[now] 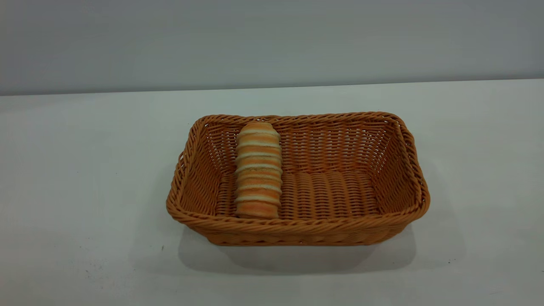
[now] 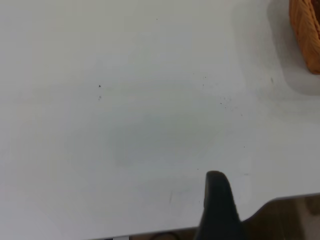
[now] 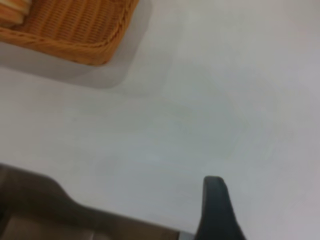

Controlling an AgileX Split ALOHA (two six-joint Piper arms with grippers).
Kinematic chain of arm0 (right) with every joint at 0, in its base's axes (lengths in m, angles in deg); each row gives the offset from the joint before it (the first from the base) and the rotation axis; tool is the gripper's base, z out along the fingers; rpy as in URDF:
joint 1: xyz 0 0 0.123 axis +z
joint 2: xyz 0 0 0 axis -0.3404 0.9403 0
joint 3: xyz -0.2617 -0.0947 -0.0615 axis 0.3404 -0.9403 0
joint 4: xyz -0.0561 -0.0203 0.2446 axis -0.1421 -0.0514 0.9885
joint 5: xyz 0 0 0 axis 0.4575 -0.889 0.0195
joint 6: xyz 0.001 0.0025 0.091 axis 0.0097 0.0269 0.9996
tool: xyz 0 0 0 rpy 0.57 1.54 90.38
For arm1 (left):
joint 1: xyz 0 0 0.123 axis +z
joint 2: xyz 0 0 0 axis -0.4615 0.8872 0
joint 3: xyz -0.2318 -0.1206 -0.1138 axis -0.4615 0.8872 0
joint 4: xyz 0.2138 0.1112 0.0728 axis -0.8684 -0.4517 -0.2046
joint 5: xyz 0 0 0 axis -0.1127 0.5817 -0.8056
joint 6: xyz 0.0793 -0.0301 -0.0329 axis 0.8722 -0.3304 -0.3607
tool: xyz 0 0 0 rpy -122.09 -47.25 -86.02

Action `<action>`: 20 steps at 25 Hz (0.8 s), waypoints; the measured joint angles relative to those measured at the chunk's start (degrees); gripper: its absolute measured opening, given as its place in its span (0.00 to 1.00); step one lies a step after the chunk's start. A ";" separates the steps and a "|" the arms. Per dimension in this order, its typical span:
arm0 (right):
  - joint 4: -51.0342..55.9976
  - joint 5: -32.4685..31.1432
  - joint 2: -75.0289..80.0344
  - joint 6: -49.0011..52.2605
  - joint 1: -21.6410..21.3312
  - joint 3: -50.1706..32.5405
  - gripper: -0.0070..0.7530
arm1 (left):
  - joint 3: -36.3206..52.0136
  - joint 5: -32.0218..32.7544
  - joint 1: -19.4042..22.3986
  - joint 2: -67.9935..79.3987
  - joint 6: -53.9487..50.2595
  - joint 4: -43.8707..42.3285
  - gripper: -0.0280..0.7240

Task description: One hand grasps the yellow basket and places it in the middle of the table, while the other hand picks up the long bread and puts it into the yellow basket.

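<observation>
Plain grey wall behind; perhaps brown floor below.

Three views: one outside camera facing the table, two wrist cameras held back near its edge.

The exterior view looks slightly downward across the table, with the yellow basket at frame centre and fairly near. The left wrist view looks down on bare tabletop, catching only a basket corner at upper right. The right wrist view does likewise, basket at upper left. All three share the basket and the white surface around it.
</observation>
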 joint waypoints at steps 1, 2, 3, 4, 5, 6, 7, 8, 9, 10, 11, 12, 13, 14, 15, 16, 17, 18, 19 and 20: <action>-0.48 0.46 -0.54 0.07 0.00 -0.34 0.73 | 0.00 0.00 0.00 0.00 0.00 0.00 0.78; -1.14 0.52 -1.00 0.51 0.00 -0.51 0.73 | 0.00 0.00 0.00 0.00 0.00 0.00 0.78; -1.90 0.65 -1.30 1.06 0.00 -0.64 0.73 | 0.00 0.00 0.00 0.00 0.00 0.00 0.78; -2.26 0.80 -1.45 2.02 0.00 -0.71 0.73 | 0.00 0.00 0.00 0.00 0.00 0.00 0.78; -2.73 0.79 -1.45 2.74 0.00 -0.78 0.73 | 0.00 0.00 0.00 0.00 0.00 0.00 0.78; -2.99 0.81 -1.45 3.77 0.00 -0.85 0.73 | 0.00 0.00 0.00 0.00 0.00 0.00 0.78; -3.06 0.81 -1.45 4.76 0.00 -0.85 0.73 | 0.00 0.00 0.00 0.00 0.00 0.00 0.78; -3.06 0.86 -1.45 5.47 0.00 -0.85 0.73 | 0.00 0.00 0.00 0.00 0.00 0.00 0.78; -3.06 0.86 -1.45 5.75 0.00 -0.85 0.73 | 0.00 0.00 0.00 0.00 0.00 0.00 0.78; -3.06 0.86 -1.45 6.09 0.00 -0.85 0.73 | 0.00 0.00 0.00 0.00 0.00 0.00 0.78; -3.06 0.86 -1.45 6.26 0.00 -0.85 0.73 | 0.00 0.00 0.00 0.00 0.00 0.00 0.78; -3.06 0.86 -1.45 6.30 0.00 -0.85 0.73 | 0.00 0.00 0.00 0.00 0.00 0.00 0.78; -3.06 0.86 -1.45 6.30 0.00 -0.85 0.73 | 0.00 0.00 0.00 0.00 0.00 0.00 0.78; -3.06 0.86 -1.45 6.30 0.00 -0.85 0.73 | 0.00 0.00 0.00 0.00 0.15 0.00 0.78; -3.06 0.86 -1.45 6.30 0.00 -0.85 0.73 | 0.00 0.00 0.00 0.00 0.48 0.00 0.78; -3.06 0.86 -1.45 6.30 0.00 -0.85 0.73 | 0.00 0.00 0.00 0.00 0.48 0.05 0.78; -3.06 0.86 -1.45 6.30 0.00 -0.85 0.73 | 0.00 0.00 0.00 0.00 0.48 0.05 0.78; -3.06 0.86 -1.45 6.30 0.00 -0.85 0.73 | 0.00 0.00 0.00 0.00 0.48 0.10 0.78; -3.06 0.86 -1.45 6.30 0.00 -0.85 0.73 | 0.00 0.00 0.00 0.00 0.48 0.10 0.78; -3.06 0.86 -1.45 6.30 0.00 -0.85 0.73 | 0.00 0.00 0.00 0.00 0.48 0.10 0.78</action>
